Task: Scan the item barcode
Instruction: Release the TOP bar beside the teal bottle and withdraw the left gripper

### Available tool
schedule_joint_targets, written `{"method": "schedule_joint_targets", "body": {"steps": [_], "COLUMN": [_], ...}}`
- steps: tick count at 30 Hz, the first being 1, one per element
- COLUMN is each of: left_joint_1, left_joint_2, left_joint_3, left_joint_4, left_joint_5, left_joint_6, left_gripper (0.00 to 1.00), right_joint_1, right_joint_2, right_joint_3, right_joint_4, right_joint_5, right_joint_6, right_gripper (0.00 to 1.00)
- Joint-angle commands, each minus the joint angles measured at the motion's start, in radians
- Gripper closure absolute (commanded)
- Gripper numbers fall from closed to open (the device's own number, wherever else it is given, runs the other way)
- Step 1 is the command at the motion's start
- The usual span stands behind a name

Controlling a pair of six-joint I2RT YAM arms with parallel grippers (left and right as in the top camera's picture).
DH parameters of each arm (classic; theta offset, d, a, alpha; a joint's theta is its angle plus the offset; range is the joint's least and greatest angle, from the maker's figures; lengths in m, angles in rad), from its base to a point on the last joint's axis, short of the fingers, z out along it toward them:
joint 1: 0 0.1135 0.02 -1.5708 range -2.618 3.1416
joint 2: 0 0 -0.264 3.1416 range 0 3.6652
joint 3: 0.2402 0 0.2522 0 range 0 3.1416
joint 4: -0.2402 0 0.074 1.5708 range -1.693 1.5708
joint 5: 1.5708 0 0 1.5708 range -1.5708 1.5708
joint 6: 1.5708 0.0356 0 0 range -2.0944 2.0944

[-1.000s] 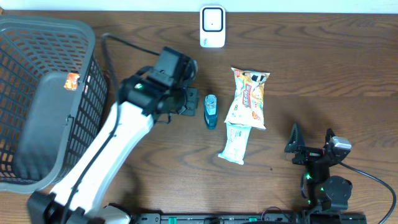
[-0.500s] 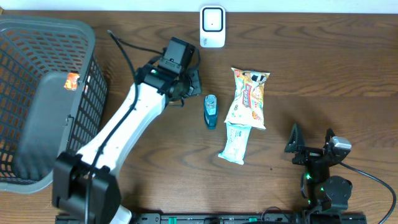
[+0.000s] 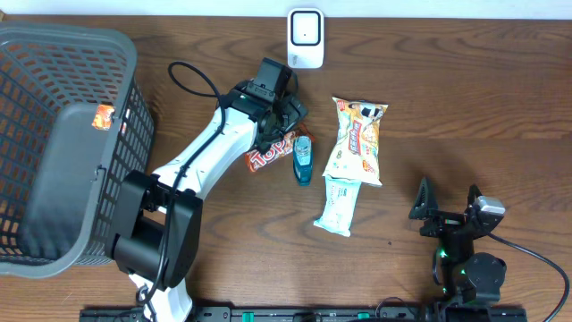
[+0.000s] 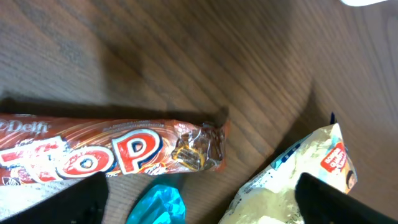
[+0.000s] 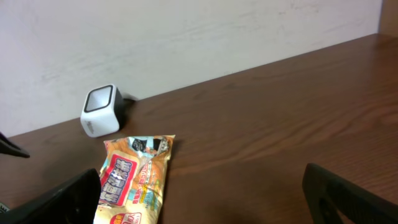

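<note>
Out over the far middle of the table (image 3: 465, 98): the left gripper (image 3: 288, 125), spread wide, with nothing in its hold. Directly below, flat on the wood and free of any grip: the chocolate bar (image 4: 112, 152), brand side up, just left of a small blue packet (image 3: 304, 161) and near the snack bag (image 3: 357, 139). No barcode to be seen on the upper face; probably underneath, though impossible to tell. Farther off, at the far edge: the scanner (image 3: 306, 38). Parked at the near right, well apart from everything: the right gripper (image 5: 202, 186), likewise wide open and empty.

Possible trouble from here, as a judgement only:

- Closing as now placed. From the wrist, bar seen lying along the line between the fingers (image 4: 68, 202) rather than across it, with only its crimped right end in the gap. Could buckle the wrapper lengthwise, or pinch the crimp alone and then let the bar droop, swing or slip out on the lift. Safer to turn the wrist first.
- Crowding. Blue packet just beside the bar, corner of the snack bag close to the right-hand finger. Easy to trap one of them in the same pinch, or to shove them about and carry up the wrong thing.
- At the scanner. No read at all with the barcode turned away or hidden under a finger. Glare or creases likely on so glossy a wrapper. Also some chance of knocking the small scanner over by coming in too low.
</note>
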Motion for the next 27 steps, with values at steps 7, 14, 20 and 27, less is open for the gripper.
{"method": "schedule_joint_targets", "body": {"steps": [7,14,20,27], "left_joint_1": [0.124,0.272,0.420,0.652], "left_joint_2": [-0.185,-0.468,-0.661,-0.700], "left_joint_3": [0.066,0.098,0.130,0.130], "left_joint_4": [-0.014,-0.060,-0.082,-0.160], "left_joint_5": [-0.006,-0.006,-0.060,-0.301], "left_joint_6": [0.137,0.328,0.519,0.515], "left_gripper": [0.01,0.01,0.01,0.00], "right_joint_1": [0.005,0.005,0.005,0.005], "right_joint_2": [-0.005,-0.005,-0.005,-0.005], "right_joint_3": [-0.001,-0.001,-0.001,-0.001], "right_joint_4": [-0.004,-0.004,-0.004,-0.004], "right_joint_5": [0.011,0.011,0.011,0.011], "right_joint_6": [-0.008,-0.008,-0.008,-0.008], "right_gripper": [0.01,0.01,0.01,0.01]}}
